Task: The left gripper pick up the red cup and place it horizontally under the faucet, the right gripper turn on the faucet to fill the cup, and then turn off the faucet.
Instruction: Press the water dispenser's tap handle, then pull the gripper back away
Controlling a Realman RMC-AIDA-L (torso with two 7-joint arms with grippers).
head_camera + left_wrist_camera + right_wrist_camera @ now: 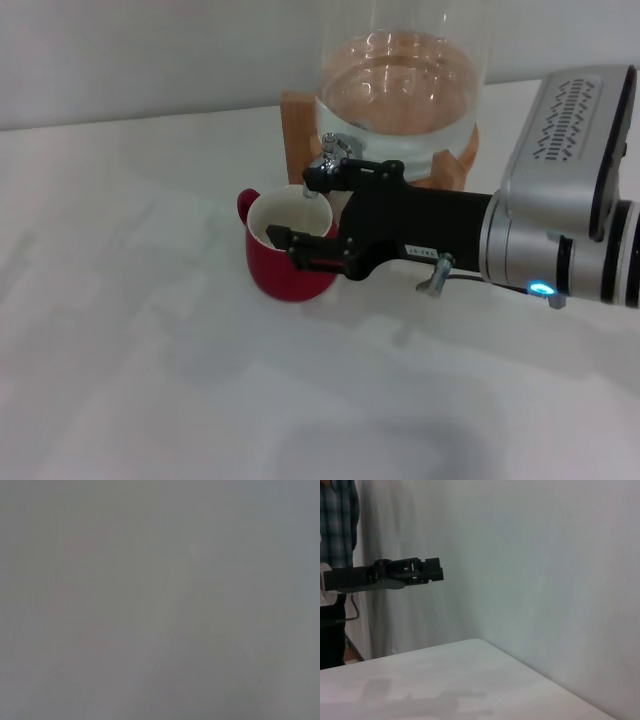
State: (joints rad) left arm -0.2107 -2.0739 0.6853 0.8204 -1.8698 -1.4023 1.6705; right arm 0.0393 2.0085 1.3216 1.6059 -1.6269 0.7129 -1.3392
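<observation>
The red cup (285, 272) stands upright on the white table, its white inside showing and its small handle (245, 203) pointing back left. It sits right under the chrome faucet (328, 148) of the water jar. My right gripper (305, 210) reaches in from the right, open, its fingers spread. One finger (325, 178) lies against the faucet and the other finger (292, 240) hangs over the cup's rim. The left gripper (412, 572) shows only in the right wrist view, farther off and raised above the table. The left wrist view shows only grey blur.
A glass jar (400, 85) holding water rests on a wooden stand (298, 130) at the back of the table (150, 330). A person in a plaid shirt (337, 515) stands beyond the table's left side.
</observation>
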